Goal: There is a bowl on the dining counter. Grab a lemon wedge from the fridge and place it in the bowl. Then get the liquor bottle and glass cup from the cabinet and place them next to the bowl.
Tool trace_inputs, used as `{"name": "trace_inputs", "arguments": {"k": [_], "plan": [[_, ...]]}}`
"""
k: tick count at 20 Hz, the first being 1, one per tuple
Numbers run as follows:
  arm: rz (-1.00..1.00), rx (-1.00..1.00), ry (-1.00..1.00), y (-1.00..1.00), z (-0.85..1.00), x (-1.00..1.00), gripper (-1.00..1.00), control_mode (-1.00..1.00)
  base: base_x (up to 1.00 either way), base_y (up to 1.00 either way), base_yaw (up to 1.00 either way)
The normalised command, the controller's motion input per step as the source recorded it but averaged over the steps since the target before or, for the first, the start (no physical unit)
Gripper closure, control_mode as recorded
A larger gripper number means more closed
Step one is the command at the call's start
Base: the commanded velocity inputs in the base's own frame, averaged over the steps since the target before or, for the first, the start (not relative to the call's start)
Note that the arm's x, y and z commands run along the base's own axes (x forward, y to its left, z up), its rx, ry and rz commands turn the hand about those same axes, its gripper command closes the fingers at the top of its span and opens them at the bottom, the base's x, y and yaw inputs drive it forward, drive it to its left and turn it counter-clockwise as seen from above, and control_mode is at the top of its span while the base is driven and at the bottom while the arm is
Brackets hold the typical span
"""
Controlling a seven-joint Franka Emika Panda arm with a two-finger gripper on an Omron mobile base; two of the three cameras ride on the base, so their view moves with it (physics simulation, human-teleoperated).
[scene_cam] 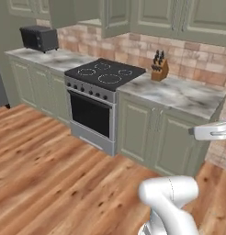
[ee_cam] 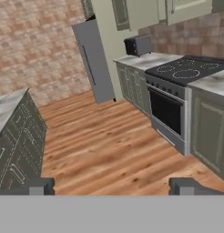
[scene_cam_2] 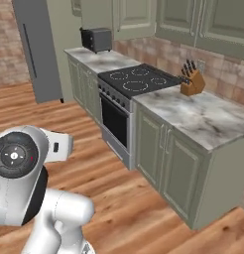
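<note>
Across the middle of the hand view, a wide stretch of wood-plank floor is running open from the bottom edge up to the fridge, which is standing grey and tall at upper centre with one long dark handle showing. The gripper is sitting at the bottom edge with its two dark fingertips spread wide apart and nothing between them.

At the left edge of that view, a dark panelled unit with a marble top is getting cut off by the frame, so I can't tell for sure what it is. On the right, the stove with its black glass top and oven door is lining up with green base cabinets, leaving a clear lane of floor beside them.

In the left base view, the marble worktop is carrying a wooden knife block by the brick wall, and a black toaster is sitting at upper left. The sage-green wall cabinets are running along the top, cropped by the frame; one door near the top centre is looking ajar, but it's hard to make out what's inside.
</note>
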Motion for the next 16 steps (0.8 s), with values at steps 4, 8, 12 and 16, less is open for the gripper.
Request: {"name": "trace_inputs", "arguments": {"k": [4,8,12,16], "plan": [[0.0,0.0,0.0,0.0,0.0,0.0,-1.0,1.0,1.0,0.66,-0.18],[0.0,0.0,0.0,0.0,0.0,0.0,-1.0,1.0,1.0,0.75,-0.21],[0.0,0.0,0.0,0.0,0.0,0.0,-1.0,1.0,1.0,0.78,-0.26],[0.0,0.0,0.0,0.0,0.0,0.0,-1.0,1.0,1.0,0.81,-0.33]]}}
